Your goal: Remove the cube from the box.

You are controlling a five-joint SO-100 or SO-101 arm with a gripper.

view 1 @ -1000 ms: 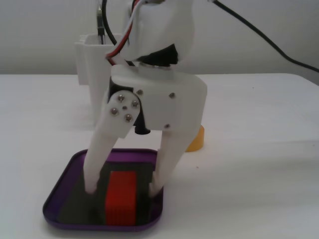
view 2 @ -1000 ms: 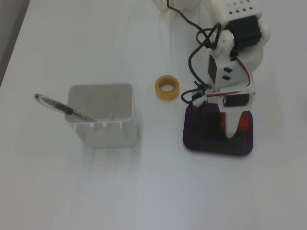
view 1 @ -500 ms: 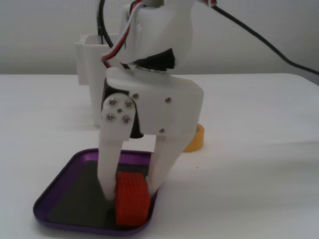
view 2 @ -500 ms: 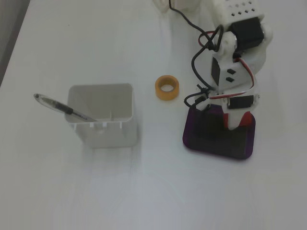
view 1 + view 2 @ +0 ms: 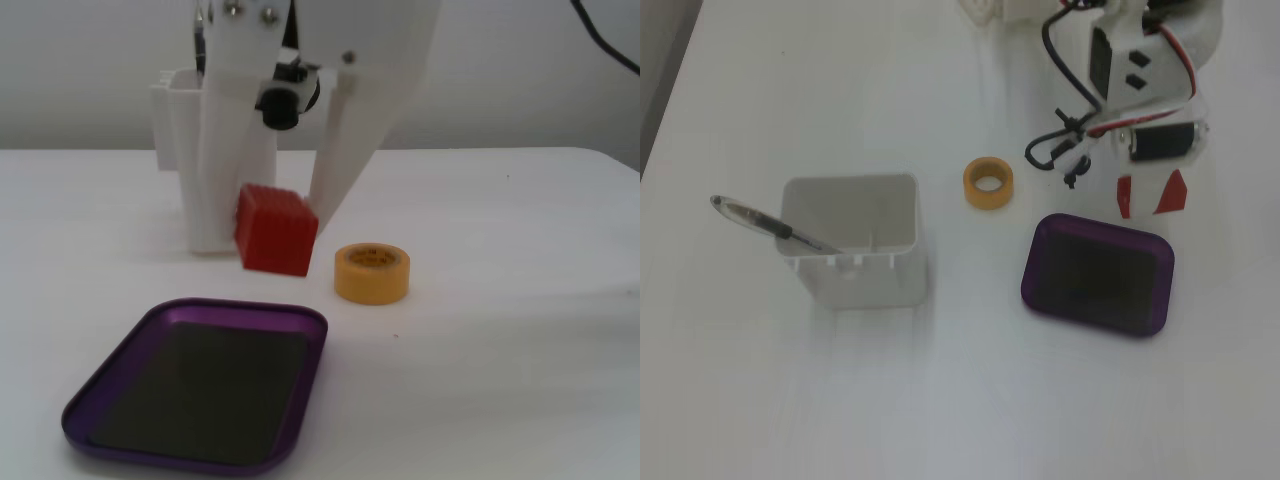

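Note:
The red cube (image 5: 280, 240) sits between my gripper's (image 5: 265, 230) two white fingers, just behind the far rim of the purple box (image 5: 200, 390). It is slightly tilted and well clear of the table. The jaws are closed against its sides. The box holds nothing on its dark bottom. In the fixed view from above, the cube (image 5: 1171, 193) shows as red patches under the gripper (image 5: 1148, 195), just outside the box's (image 5: 1098, 270) top edge. The arm hides most of it there.
A yellow tape roll (image 5: 371, 273) lies on the table to the right of the cube, close to the box (image 5: 988, 184). A tall white square container (image 5: 850, 260) with a pen (image 5: 770, 225) in it stands farther off; in the low fixed view (image 5: 175, 110) it is behind the arm.

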